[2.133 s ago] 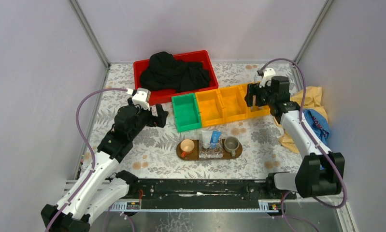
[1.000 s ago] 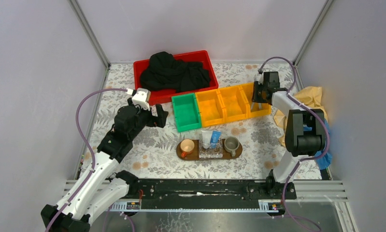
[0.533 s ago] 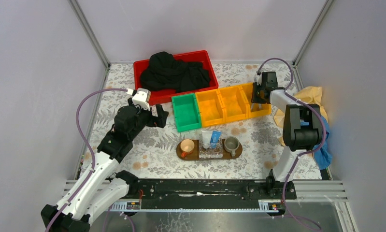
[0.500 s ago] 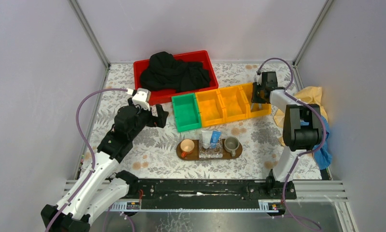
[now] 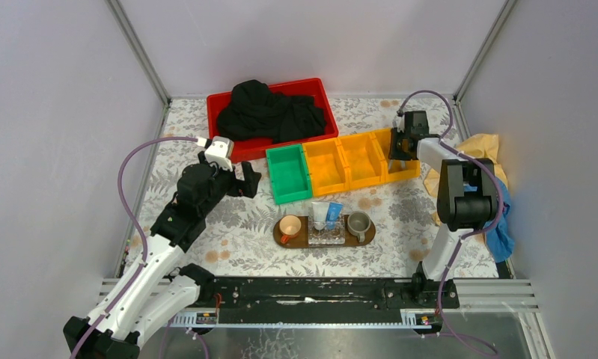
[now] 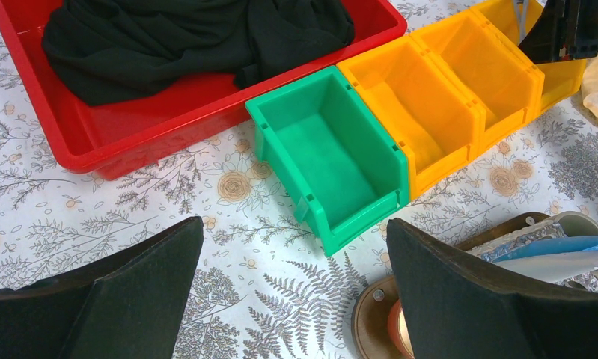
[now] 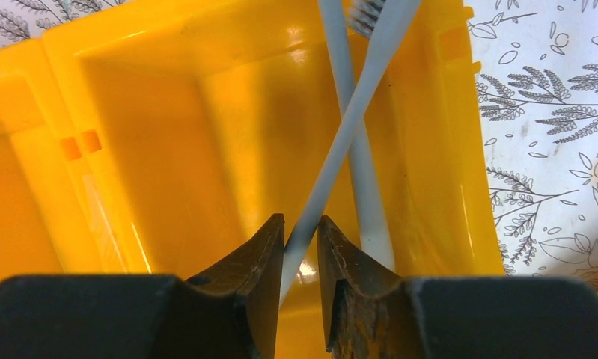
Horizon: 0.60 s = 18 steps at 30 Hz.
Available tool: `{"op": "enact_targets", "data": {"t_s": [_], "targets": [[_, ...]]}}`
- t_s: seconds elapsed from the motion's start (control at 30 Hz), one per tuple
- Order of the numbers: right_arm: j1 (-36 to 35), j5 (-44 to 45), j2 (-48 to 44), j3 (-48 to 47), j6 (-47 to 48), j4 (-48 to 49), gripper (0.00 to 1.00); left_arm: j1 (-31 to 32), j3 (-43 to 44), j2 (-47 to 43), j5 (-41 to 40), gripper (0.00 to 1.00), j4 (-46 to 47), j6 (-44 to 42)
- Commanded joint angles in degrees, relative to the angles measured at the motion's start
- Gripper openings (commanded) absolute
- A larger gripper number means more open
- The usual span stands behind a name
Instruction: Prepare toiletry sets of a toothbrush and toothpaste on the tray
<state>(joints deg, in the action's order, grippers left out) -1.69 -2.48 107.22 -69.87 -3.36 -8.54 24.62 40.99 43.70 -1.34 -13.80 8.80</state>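
Two pale toothbrushes lie crossed in the rightmost yellow bin. My right gripper reaches down into that bin, closing on the handle of the slanted toothbrush; the other toothbrush lies just right of the fingers. The brown oval tray sits at the table's near centre. A silvery-white toothpaste and a blue toothpaste rest across it. My left gripper hangs open and empty above the tablecloth, left of the green bin.
On the tray stand an orange cup, a clear ribbed box and a grey mug. A green bin and two more yellow bins line up behind it. A red bin with black cloth stands at the back. Yellow and blue cloths lie at the right wall.
My right arm has folded and its gripper has gone down into the rightmost yellow bin, its jaws narrowing onto a toothbrush handle. The left arm has not moved.
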Motion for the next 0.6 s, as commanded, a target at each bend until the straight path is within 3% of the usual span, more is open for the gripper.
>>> {"op": "enact_targets", "data": {"t_s": [0.0, 0.1, 0.3, 0.57], "targets": [[0.42, 0.23, 1.19, -2.68, -0.27, -0.62, 0.3, -0.19, -0.49, -0.42, 0.34, 1.0, 1.06, -1.06], [0.46, 0.32, 1.18, -2.66, -0.19, -0.59, 0.26, -0.2, -0.5, -0.35, 0.32, 1.0, 1.06, -1.06], [0.53, -0.32, -1.84, -1.25, -0.07, 0.99, 0.05, -0.12, -0.48, -0.44, 0.3, 1.0, 1.06, -1.06], [0.98, -1.94, -13.04, 3.22, 1.78, 5.31, 0.0, -0.18, -0.48, -0.32, 0.4, 1.0, 1.06, -1.06]]}}
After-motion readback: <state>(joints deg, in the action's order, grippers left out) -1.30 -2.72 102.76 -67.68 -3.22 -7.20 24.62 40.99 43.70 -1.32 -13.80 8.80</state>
